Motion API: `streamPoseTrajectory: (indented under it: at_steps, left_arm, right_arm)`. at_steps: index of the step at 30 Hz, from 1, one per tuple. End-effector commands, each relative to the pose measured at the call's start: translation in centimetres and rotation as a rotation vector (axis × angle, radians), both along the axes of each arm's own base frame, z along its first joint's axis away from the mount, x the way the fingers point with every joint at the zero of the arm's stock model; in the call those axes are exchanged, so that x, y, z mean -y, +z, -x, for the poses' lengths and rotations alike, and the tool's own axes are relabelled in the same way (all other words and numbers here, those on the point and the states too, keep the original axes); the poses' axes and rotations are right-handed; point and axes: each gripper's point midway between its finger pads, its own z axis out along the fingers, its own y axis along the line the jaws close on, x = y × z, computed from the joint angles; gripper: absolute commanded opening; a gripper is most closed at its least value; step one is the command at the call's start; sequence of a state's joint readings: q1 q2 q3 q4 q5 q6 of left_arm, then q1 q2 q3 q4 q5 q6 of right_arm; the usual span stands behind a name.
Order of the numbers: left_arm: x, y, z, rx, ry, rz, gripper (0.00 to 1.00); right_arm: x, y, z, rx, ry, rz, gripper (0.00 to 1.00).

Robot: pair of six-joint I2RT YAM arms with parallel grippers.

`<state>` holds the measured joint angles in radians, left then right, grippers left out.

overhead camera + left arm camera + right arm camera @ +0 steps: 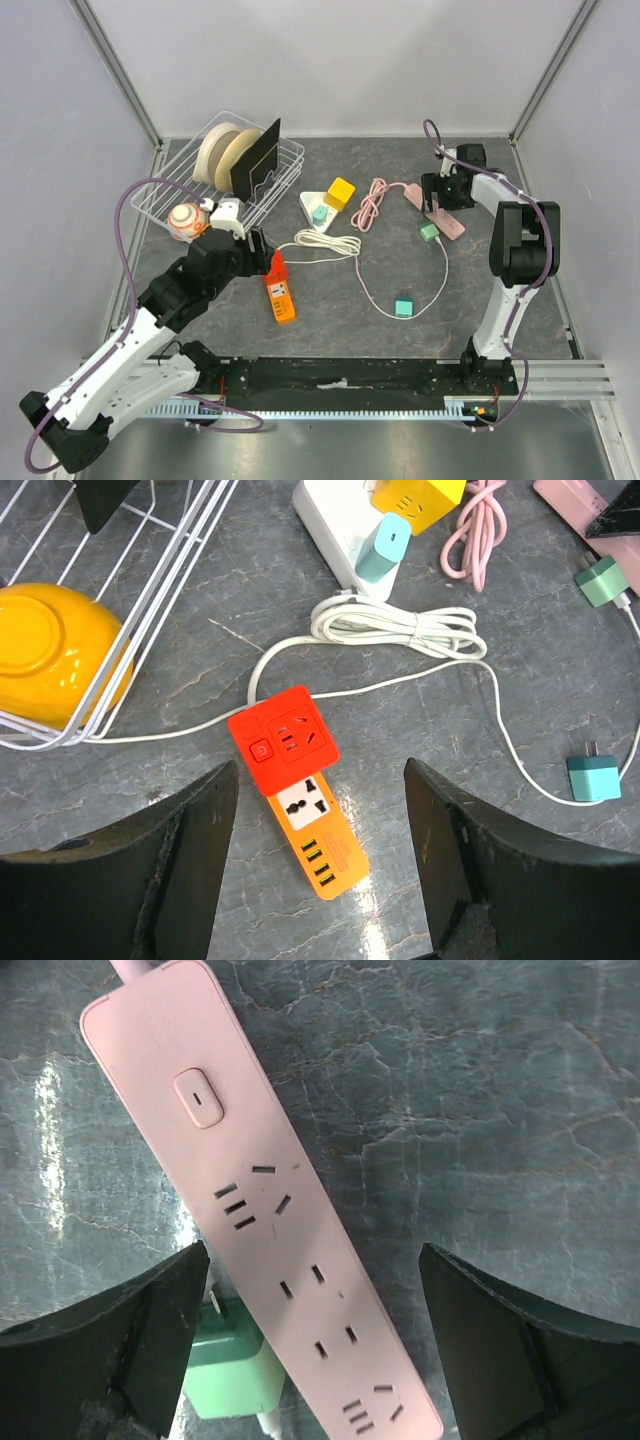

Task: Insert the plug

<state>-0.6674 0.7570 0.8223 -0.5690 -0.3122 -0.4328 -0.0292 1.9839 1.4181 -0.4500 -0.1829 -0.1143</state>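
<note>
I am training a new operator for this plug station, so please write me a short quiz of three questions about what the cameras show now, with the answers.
1. True or false: the right end effector is shut on the pink power strip.
2. What lies below the left end effector? A) orange power strip B) wire rack C) pink cable
3. Is the green plug already inserted in the pink power strip?
Key: 1 false, its jaws stand open on either side of the strip. 2 A. 3 No, it lies beside the strip.
</note>
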Motion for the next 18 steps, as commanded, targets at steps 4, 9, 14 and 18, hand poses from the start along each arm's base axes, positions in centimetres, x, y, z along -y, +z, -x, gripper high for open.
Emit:
streamPoseTrajectory:
  at_steps: [4, 9, 14, 18]
  left_arm:
    - [-0.4, 0.4, -0.5, 0.036, 0.000, -0.015, 0.74]
    - [-0.4, 0.2, -0.6, 0.023, 0.004, -0.011, 0.74]
    - [-0.4, 0.1, -0.6, 0.018, 0.002, -0.005, 0.74]
    - [-0.4, 0.0, -0.7, 0.010, 0.005, 0.002, 0.74]
  right_arm:
    - [-1.0, -1.0, -1.1, -0.009, 0.102, -0.029, 0.83]
    - [-0.7, 0.7, -1.7, 0.024, 0.120, -0.008, 0.32]
    - [-0.5, 6.6, -2.9, 0.124, 0.122, 0.016, 0.01]
    - [-1.0, 13.4, -3.2, 0.258, 0.110, 0.026, 0.00]
